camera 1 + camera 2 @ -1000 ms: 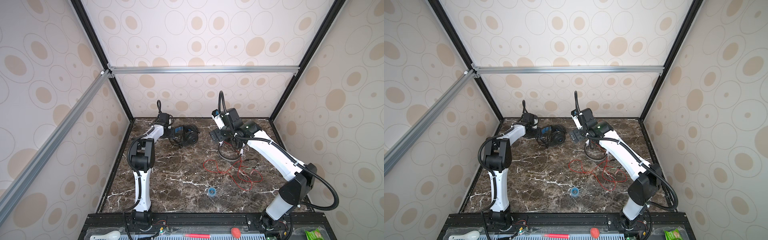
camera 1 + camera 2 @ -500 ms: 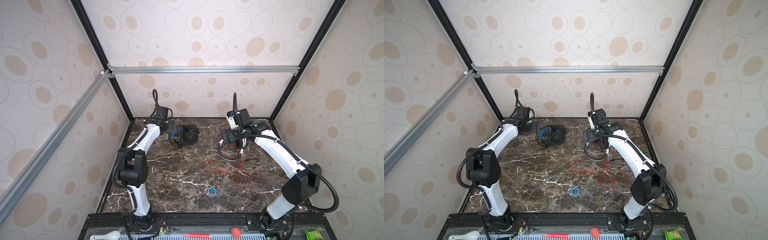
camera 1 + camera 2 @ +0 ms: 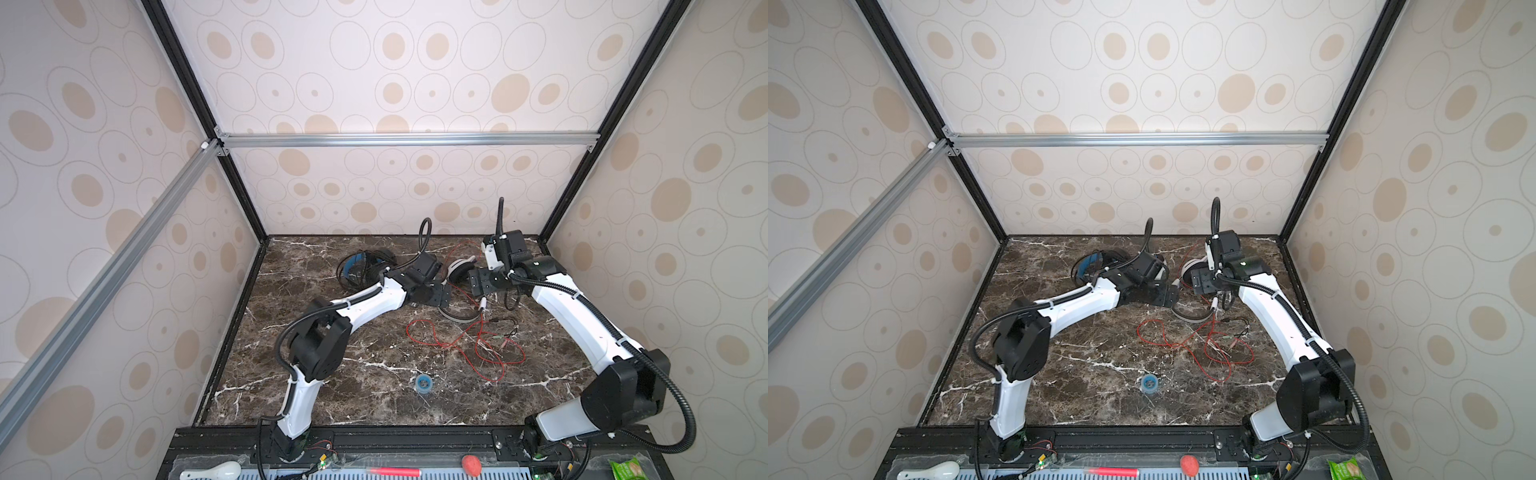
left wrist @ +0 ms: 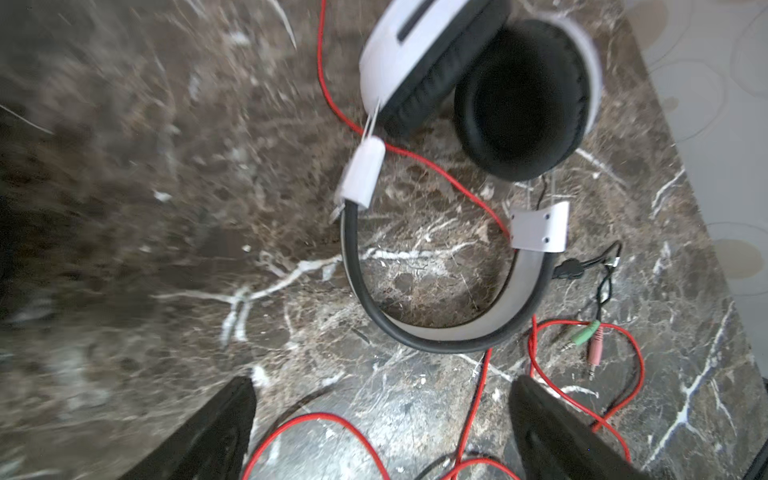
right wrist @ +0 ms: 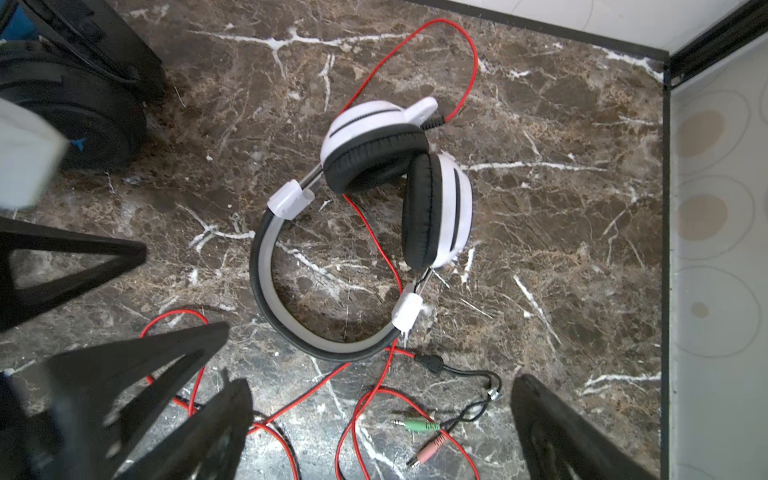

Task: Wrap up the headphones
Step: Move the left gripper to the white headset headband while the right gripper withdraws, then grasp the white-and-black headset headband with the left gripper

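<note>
The white headphones [image 3: 456, 271] with black pads lie at the back right of the marble table, band [image 5: 266, 266] towards the front. Their red cord [image 3: 457, 341] sprawls loose in front, ending in green and pink plugs [image 5: 420, 426]. The black headphones [image 3: 360, 267] lie at the back left with the cord around them [image 3: 1096, 264]. My left gripper [image 3: 441, 296] reaches across, open, just left of the white band [image 4: 436, 332], with red cord on the table between its fingers [image 4: 382, 415]. My right gripper [image 3: 481, 283] hovers open over the white pair [image 5: 380, 415], holding nothing.
A small blue tape roll [image 3: 423, 381] lies at the front middle of the table. The back wall and right wall [image 5: 715, 249] stand close to the white pair. A white spoon [image 3: 212, 471], a red marker [image 3: 392, 472] and a red ball [image 3: 471, 464] lie on the front rail.
My left gripper opened, left the black headphones and swung right across the table to the white pair. My right gripper drifted right and slightly forward, staying open.
</note>
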Controlling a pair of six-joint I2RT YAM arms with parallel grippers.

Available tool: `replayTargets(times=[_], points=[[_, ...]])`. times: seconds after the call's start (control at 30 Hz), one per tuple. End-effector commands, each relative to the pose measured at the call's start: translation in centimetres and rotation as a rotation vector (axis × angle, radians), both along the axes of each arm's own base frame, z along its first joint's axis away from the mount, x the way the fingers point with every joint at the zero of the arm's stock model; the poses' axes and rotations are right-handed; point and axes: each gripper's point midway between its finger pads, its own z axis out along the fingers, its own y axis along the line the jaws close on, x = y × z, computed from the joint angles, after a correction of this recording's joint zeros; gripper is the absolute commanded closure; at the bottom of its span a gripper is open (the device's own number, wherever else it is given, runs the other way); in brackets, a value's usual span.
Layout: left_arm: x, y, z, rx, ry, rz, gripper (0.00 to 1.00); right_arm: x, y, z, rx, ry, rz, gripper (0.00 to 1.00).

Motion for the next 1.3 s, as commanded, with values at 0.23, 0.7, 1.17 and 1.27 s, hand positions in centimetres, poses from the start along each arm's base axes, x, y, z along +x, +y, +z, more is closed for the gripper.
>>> replayTargets(times=[0.23, 0.7, 1.17, 1.27], points=[[0.6, -4.1, -2.4, -0.099, 0.070, 0.047, 0.13, -2.8, -2.3, 0.6, 0.020, -0.021, -0.042, 0.00], [-0.2, -3.5, -5.9, 0.019, 0.067, 0.073, 0.63, -3.0, -2.6, 1.6, -0.003, -0.037, 0.001, 0.00], [1.1, -1.0, -2.7, 0.227, -0.084, -0.107, 0.99, -3.7, -3.1, 2.3, -0.015, -0.054, -0.006, 0.00], [1.9, -0.3, -2.6, 0.287, -0.112, -0.167, 1.00, -3.9, -3.3, 2.6, -0.028, -0.059, -0.005, 0.00]])
